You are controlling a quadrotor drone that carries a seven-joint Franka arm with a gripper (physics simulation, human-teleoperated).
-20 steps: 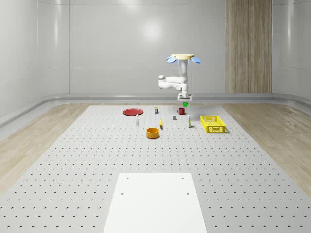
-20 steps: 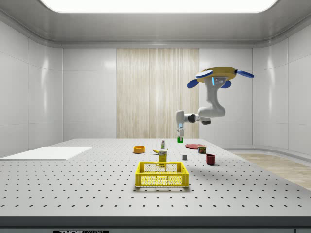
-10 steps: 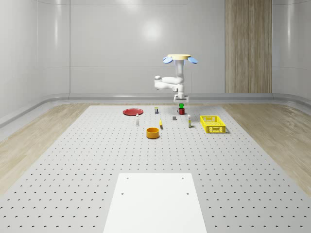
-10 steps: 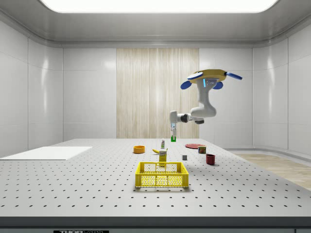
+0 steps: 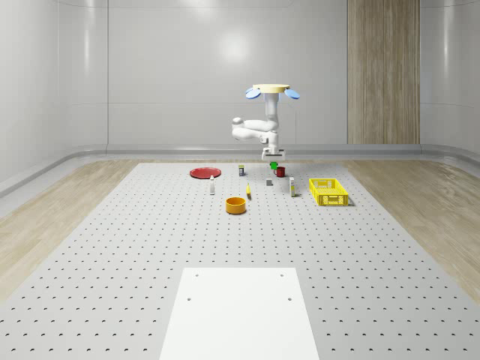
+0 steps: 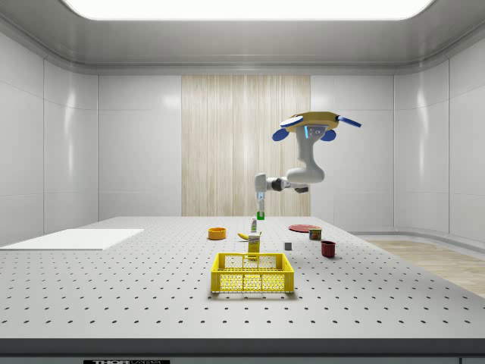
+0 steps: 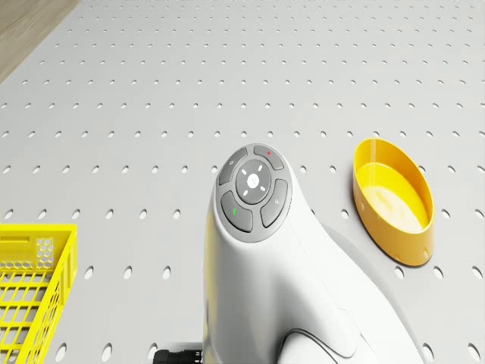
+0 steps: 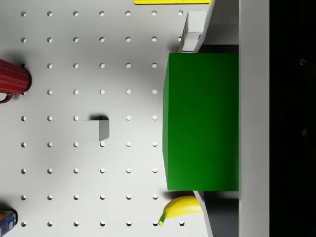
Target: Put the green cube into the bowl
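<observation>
The green cube hangs in the air above the table with my gripper shut on it. In the wrist view the green cube sits between the fingers, with a banana and a small grey block on the table below. In the side view the gripper holds the cube well above the table. The orange bowl stands on the table nearer the camera and to the whole-scene view's left of the cube; the drone view shows the bowl beside the arm. The drone hovers high over the table's far part.
A yellow basket stands at the whole-scene view's right. A red mug, a red plate, a can and two small bottles stand around the far table. A white sheet lies at the near edge.
The drone, arm and gripper have shifted to the whole-scene view's left with the green cube still held, from in front of the red mug toward the banana and grey block.
</observation>
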